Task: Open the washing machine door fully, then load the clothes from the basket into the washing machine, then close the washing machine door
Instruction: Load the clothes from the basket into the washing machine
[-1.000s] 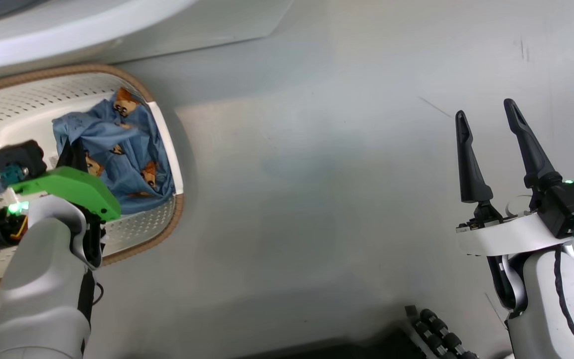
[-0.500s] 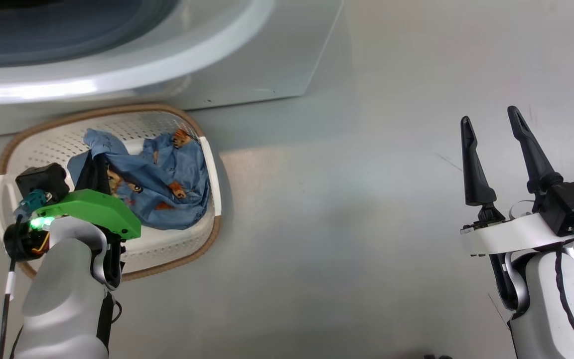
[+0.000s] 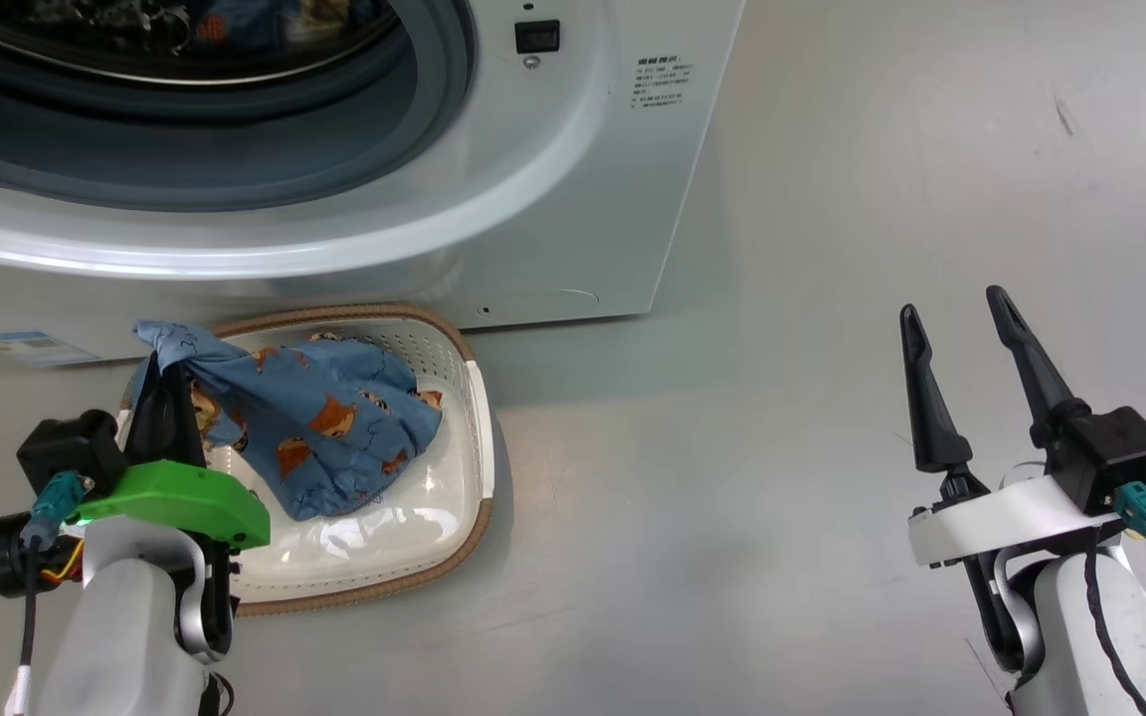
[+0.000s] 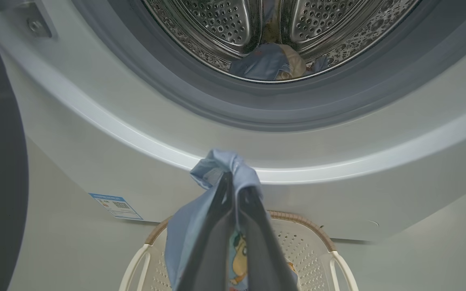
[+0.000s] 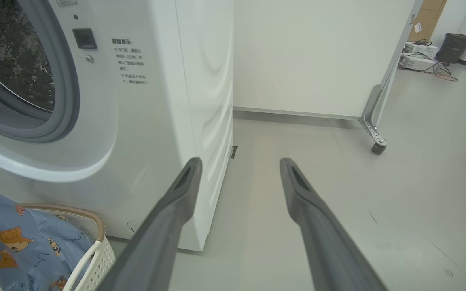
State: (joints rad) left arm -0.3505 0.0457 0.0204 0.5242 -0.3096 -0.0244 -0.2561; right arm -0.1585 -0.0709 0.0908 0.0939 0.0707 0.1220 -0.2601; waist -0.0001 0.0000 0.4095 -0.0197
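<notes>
Big white washing machine (image 3: 583,199) stood open, blue cloth (image 4: 263,64) inside; left gripper (image 4: 233,178) clamped the light blue cartoon-print garment (image 3: 334,428) over the cream perforated basket (image 3: 478,438), right gripper (image 3: 951,303) spread wide, empty; closing remained.

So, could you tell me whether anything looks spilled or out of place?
Nothing stands out: the light blue cartoon-printed garment hangs from the shut left gripper, trailing into the cream perforated basket; nothing spilled.

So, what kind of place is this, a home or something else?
Probably a lab or test room, not a home: the washing machine stands on a bare grey floor, beside a wheeled partition, with cabled equipment on the floor beyond it.
</notes>
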